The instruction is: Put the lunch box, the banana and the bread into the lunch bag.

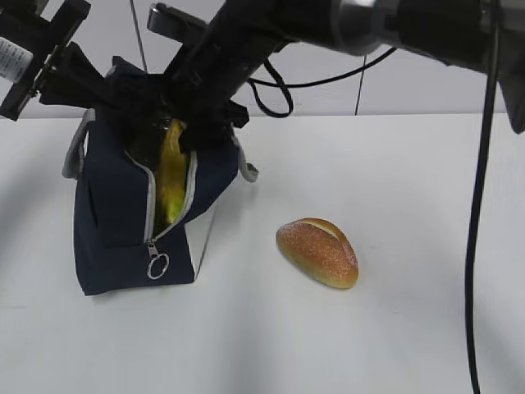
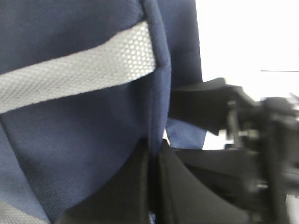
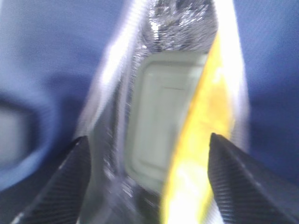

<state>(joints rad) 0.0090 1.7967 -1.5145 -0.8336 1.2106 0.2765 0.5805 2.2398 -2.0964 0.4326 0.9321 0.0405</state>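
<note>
Bread, long axis slanting across the table, lies below-right of the right pincer, the nearer arm, spread wide over banana & lunch box inside lunch bag, whose rim the left pincer pinches.

Matt woven cloth lunch bag with silvery foil lining.

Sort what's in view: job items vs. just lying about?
Job items:
- bag, unzipped, left claw pinching its fabric
- banana, standing in the bag opening
- lunch box, inside the bag
- bread, on the table, not packed
- right claw, open over the bag

Lying about:
- nothing
</note>
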